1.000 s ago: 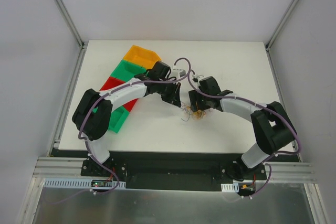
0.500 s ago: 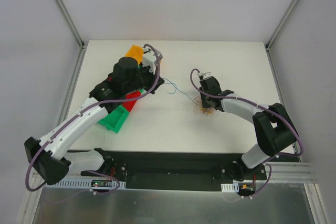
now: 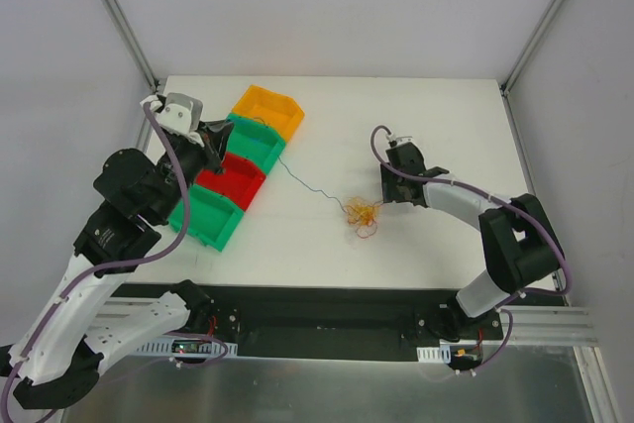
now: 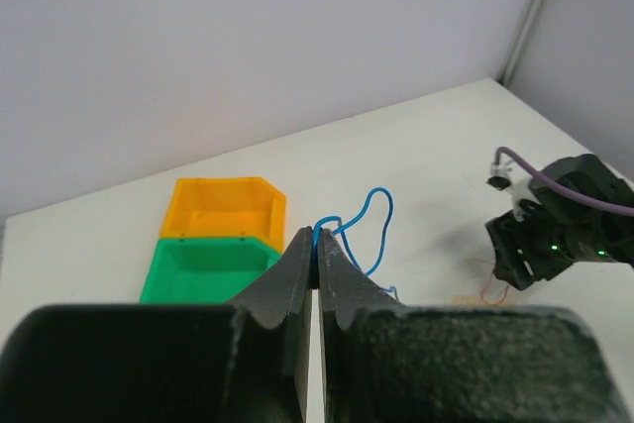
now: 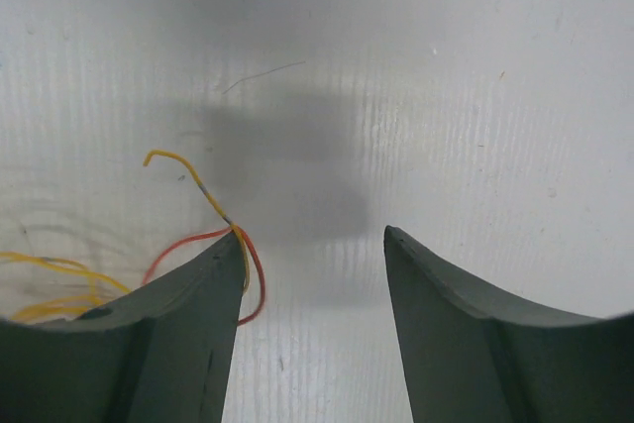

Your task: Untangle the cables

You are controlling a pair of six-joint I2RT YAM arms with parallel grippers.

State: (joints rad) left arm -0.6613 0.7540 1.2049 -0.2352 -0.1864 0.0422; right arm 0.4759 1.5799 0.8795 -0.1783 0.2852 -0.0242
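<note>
The cables are a small clump [image 3: 360, 215] of curly orange-yellow and red wires on the white table, just left of my right gripper [image 3: 388, 190]. A thin blue wire [image 3: 307, 183] runs slack from the clump up-left to my left gripper [image 3: 220, 136], which is raised over the bins. In the left wrist view that gripper [image 4: 317, 237] is shut on the blue wire [image 4: 371, 213], which loops out past the tips. My right gripper [image 5: 312, 240] is open and empty, low over the table. A red wire [image 5: 253, 284] and a yellow wire [image 5: 188, 175] lie at its left finger.
Four bins stand in a diagonal row at the left: orange [image 3: 269, 106], green [image 3: 253, 141], red [image 3: 230, 180] and green [image 3: 203, 215]. The orange [image 4: 223, 210] and green [image 4: 208, 269] bins also show in the left wrist view. Metal frame posts stand at the table's far corners.
My left arm has swung left and up, drawing the blue wire out of the clump. My right gripper has come off the clump, which now lies uncovered.
</note>
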